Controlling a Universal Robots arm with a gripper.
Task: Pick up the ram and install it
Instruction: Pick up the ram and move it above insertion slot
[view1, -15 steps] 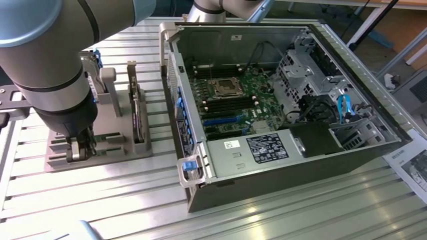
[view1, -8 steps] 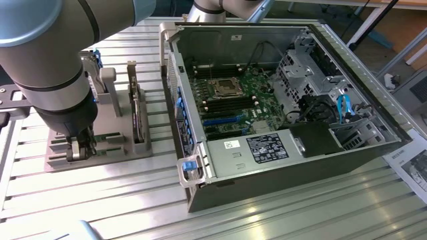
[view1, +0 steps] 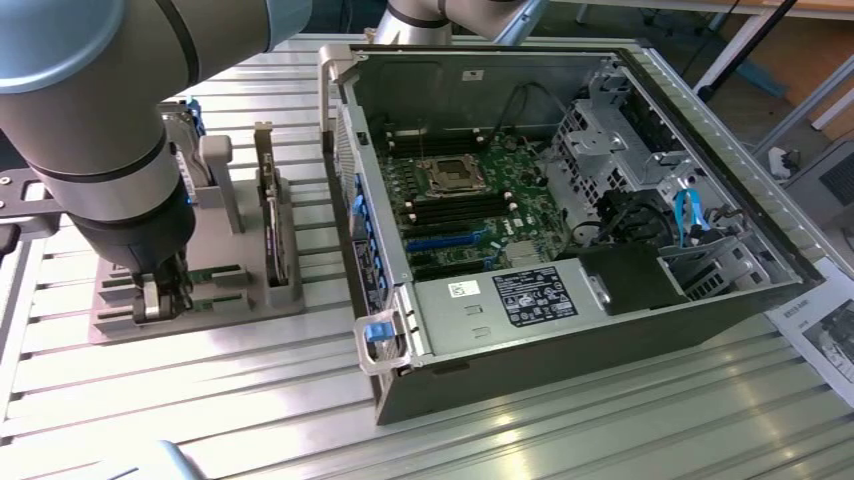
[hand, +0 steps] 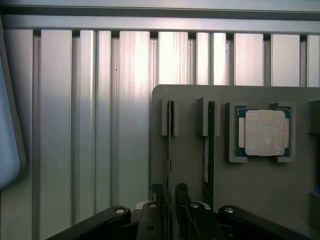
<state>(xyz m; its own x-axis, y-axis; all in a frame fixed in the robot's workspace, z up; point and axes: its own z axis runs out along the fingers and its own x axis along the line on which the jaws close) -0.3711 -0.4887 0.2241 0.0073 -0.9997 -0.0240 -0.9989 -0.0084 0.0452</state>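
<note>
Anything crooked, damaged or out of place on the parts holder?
Nothing stands out. The ram at the gripper and the second stick both stand straight in their slots in the holder, and the CPU chip sits square in its recess.

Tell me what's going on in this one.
The arm's gripper is down at the grey holder, lined up on one ram stick standing on edge in its slot. A second stick and the CPU chip sit beside it. The open computer case stands to the exterior view's right; the ram has not left the holder.
</note>
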